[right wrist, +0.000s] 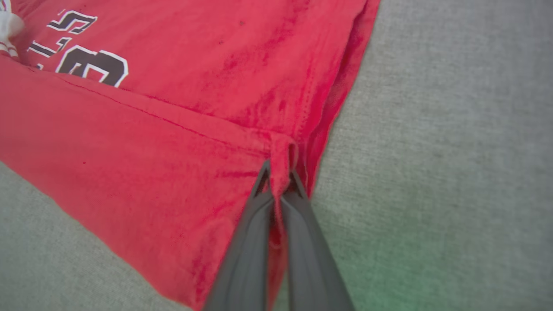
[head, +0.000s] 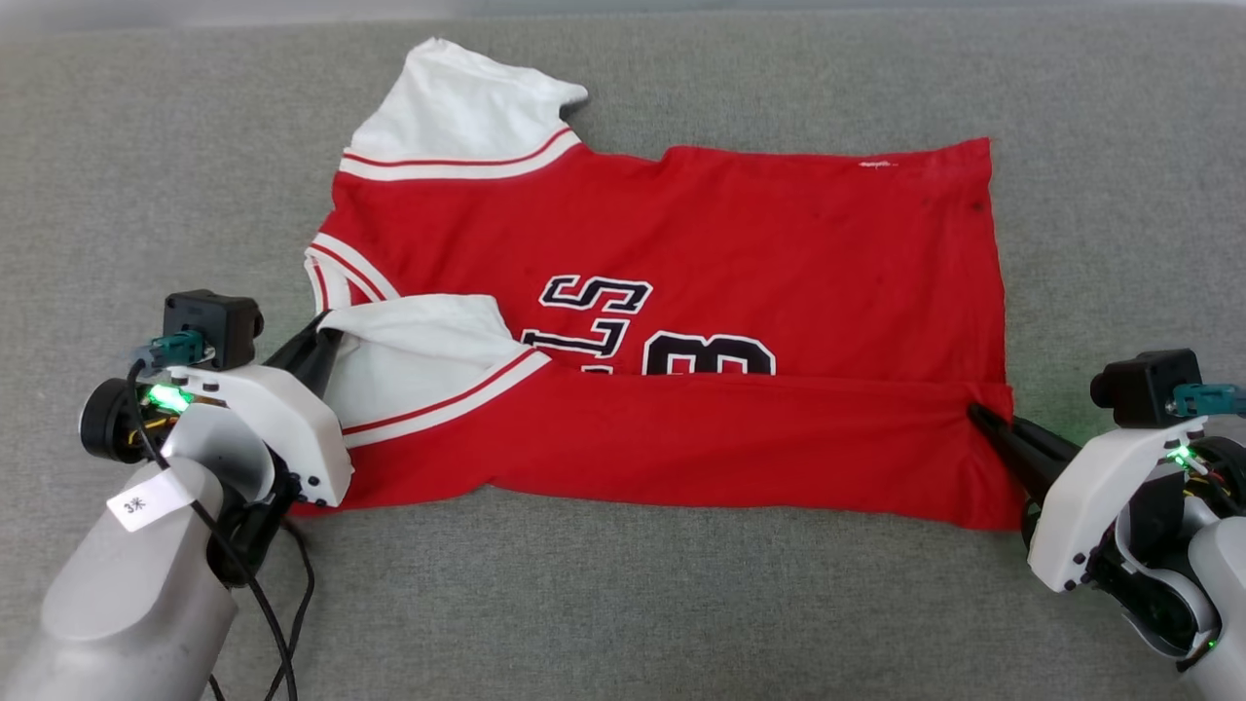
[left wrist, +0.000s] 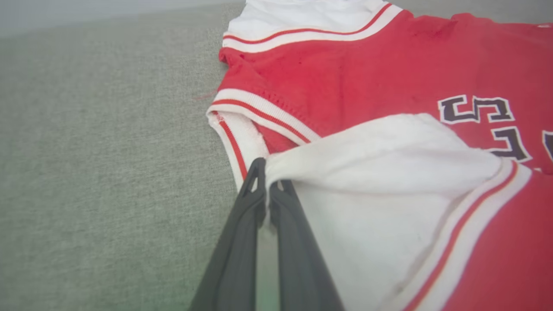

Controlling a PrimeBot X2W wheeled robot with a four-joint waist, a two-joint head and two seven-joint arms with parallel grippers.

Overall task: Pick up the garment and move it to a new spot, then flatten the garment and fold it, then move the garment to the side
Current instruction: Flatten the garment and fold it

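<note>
The garment is a red jersey with white sleeves and black lettering, lying sideways on the grey surface, collar end to the left. Its near long edge is folded over toward the middle, partly covering the number. My left gripper is shut on the tip of the near white sleeve, which lies turned onto the red front. At the hem end, my right gripper is shut on the folded red corner. The left wrist view shows my left gripper pinching white cloth; the right wrist view shows my right gripper pinching red cloth.
The garment lies on a grey woven surface that spreads in every direction. A black cable hangs from my left arm at the lower left.
</note>
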